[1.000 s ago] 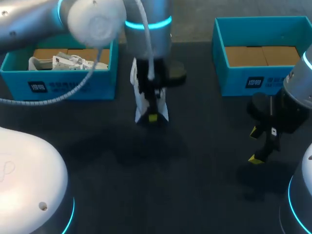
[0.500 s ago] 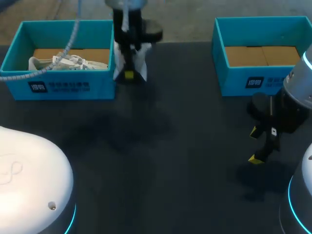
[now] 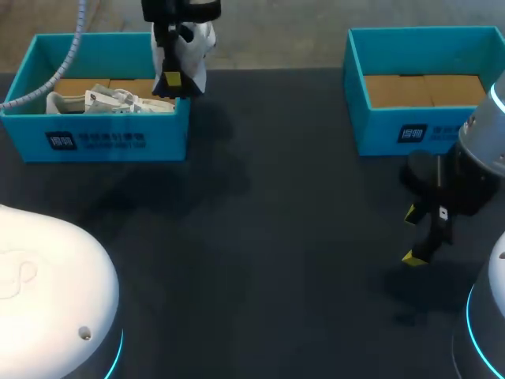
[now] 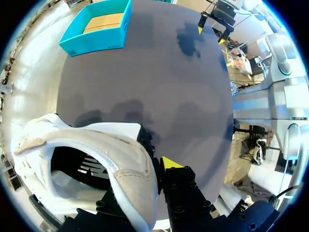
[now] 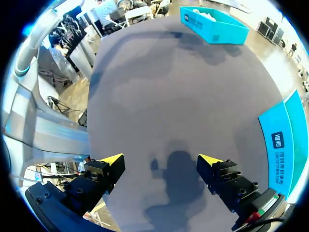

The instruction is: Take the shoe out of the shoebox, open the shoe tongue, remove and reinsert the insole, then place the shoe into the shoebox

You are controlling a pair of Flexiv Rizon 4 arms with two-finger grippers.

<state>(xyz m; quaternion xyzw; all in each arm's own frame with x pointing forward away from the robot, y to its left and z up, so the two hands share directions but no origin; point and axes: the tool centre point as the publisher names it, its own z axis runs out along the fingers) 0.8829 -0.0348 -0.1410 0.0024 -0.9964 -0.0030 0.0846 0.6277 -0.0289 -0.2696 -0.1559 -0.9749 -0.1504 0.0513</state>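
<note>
My left gripper (image 3: 175,73) is shut on a white shoe (image 3: 194,38), holding it in the air over the right wall of the left blue shoebox (image 3: 95,140). In the left wrist view the shoe's (image 4: 91,150) heel collar sits between the fingers of the left gripper (image 4: 145,170). One yellow fingertip (image 4: 170,163) shows and the shoe hides the other. My right gripper (image 3: 412,234) hangs open and empty low over the table's right side. Its tips in the right wrist view (image 5: 160,162) are spread wide above bare tabletop.
A white item, seemingly another shoe with paper (image 3: 106,100), lies inside the left shoebox. A second blue shoebox (image 3: 424,130) with a cardboard floor stands at the back right, just behind the right gripper. The dark table (image 3: 268,260) stretches between the boxes.
The left arm has carried the shoe from the middle of the table back and to the left, up to the left shoebox's right wall. The right arm has not moved.
</note>
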